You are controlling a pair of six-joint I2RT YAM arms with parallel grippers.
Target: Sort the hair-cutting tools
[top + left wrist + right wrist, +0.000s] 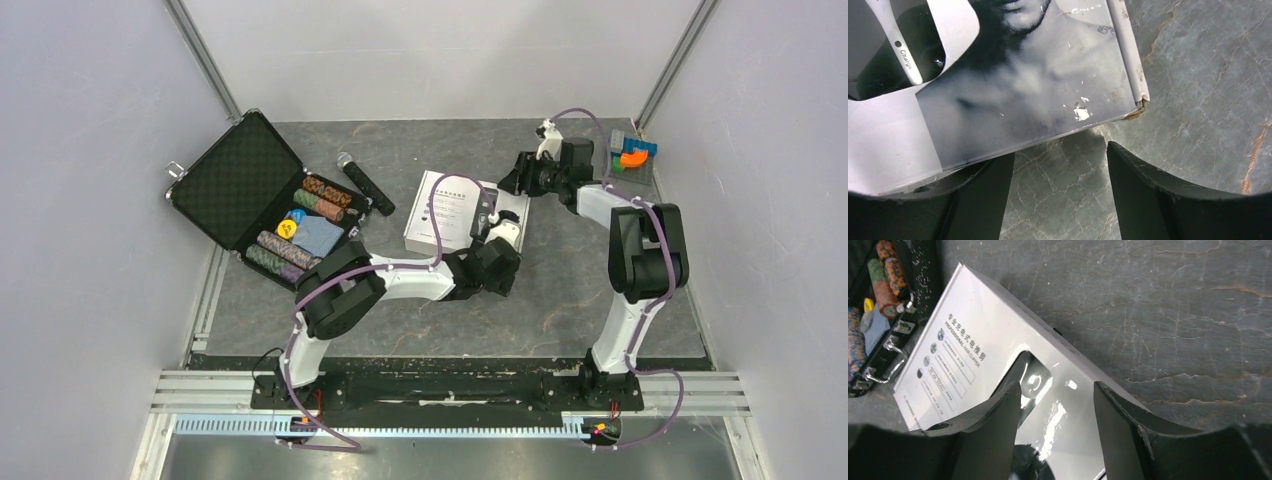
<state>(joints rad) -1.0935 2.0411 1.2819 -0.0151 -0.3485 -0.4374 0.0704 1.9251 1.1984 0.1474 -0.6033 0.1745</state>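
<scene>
One white clipper box (455, 212) lies flat mid-table, and the hair clipper (904, 50) sits inside it behind a cut-out window. My left wrist view shows it best: a slim silver handle marked "Charge" in a dark recess, beside a printed portrait. From the right wrist the same window is mostly glare, but that view gives me the lines of print on the lid.

My left pincer (1059, 155) is at the box's near right corner, fingers spread, only bare stone table (1198, 100) between them. My right pincer (1057, 390) hovers over the window end, spread too, gripping nothing.

Only the overhead view takes in the whole open black case (240, 180) of poker chips (322, 196) on the left, with the microphone (365, 183) beside it. Orange and blue bits (635, 152) far right are too small to name.
</scene>
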